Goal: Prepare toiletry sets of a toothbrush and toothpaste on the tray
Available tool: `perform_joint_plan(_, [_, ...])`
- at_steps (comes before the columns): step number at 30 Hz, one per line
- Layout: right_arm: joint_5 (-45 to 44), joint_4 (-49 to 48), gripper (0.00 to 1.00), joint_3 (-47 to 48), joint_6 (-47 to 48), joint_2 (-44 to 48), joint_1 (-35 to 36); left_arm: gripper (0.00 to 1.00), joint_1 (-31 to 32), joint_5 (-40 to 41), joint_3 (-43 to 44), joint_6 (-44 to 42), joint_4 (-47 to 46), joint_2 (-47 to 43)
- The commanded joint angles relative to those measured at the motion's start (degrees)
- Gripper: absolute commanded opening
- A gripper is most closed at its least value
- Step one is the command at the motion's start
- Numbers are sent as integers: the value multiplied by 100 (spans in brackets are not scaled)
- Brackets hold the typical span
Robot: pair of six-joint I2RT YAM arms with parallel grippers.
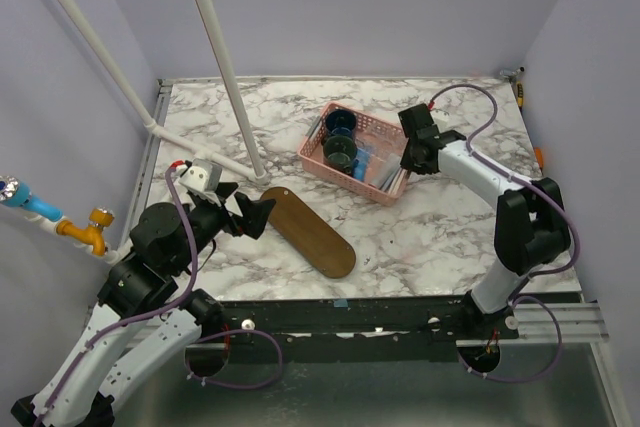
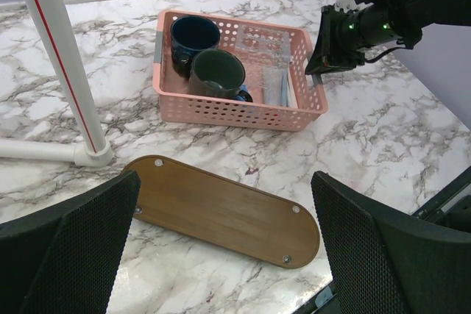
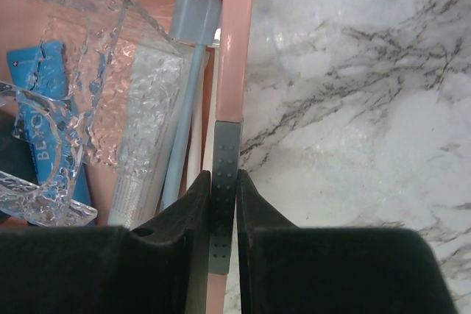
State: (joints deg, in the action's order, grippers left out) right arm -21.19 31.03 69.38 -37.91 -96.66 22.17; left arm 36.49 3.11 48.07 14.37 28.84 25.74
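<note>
The dark brown oval tray (image 1: 312, 232) (image 2: 221, 211) lies bare on the marble near the front edge. My left gripper (image 1: 262, 212) (image 2: 224, 182) hovers open at its left end, nothing between its fingers (image 2: 73, 248). The toiletry sets are in the pink basket (image 1: 330, 175) (image 2: 235, 112): a pale toothbrush (image 3: 188, 71) along the right wall and a blue toothpaste tube (image 3: 40, 101) under a clear container. My right gripper (image 1: 412, 162) (image 2: 318, 71) (image 3: 224, 178) is shut on the basket's right rim (image 3: 232, 49), pinching a grey strip (image 3: 226, 145) there.
Two dark cups (image 1: 340, 125) (image 1: 340, 154) stand in the basket's left half. A white pipe frame (image 1: 225, 77) (image 2: 62, 71) rises from the table's left side, its foot near the tray. Walls close in the table on three sides.
</note>
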Motion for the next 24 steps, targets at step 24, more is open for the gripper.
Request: perform_joint_plan(24, [1470,-155,0,1766,3538,-1351,-371,99,-11,92,-31,-11,14,122])
